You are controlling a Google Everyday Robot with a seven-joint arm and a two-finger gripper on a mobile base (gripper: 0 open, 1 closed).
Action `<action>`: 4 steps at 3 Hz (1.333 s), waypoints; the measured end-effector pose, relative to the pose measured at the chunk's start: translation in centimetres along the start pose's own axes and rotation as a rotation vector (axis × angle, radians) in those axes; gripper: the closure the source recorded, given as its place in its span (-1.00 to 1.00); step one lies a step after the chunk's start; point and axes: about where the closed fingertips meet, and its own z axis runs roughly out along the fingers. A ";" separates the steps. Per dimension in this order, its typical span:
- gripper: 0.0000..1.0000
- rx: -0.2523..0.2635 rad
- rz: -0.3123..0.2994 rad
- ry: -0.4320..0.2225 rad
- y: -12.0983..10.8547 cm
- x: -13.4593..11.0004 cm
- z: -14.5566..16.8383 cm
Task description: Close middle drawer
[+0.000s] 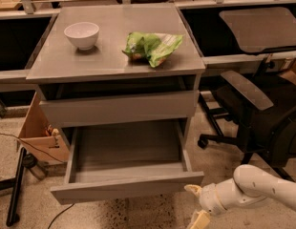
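The middle drawer [124, 188] of the grey cabinet [114, 61] is pulled far out towards me. Its plain flat front faces me and its inside looks empty. The taller top drawer front [118, 107] above it is slightly open. The lowest drawer is hidden under the open one. My gripper [195, 205] is at the bottom right, on a white arm, just below and to the right of the open drawer front's right corner. Its two yellowish fingertips [191, 189] are spread apart and hold nothing.
A white bowl [81, 34] and a green crumpled bag [153, 46] lie on the cabinet top. A black office chair [255, 109] stands to the right. A cardboard box [39, 130] and a black pole [16, 187] with a cable are on the floor at the left.
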 end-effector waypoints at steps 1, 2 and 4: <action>-0.64 -0.005 0.044 -0.006 -1.0 1.4 2.0; -0.18 0.013 0.082 0.012 -1.9 1.5 4.4; 0.91 0.161 0.122 0.105 -5.7 -1.6 9.2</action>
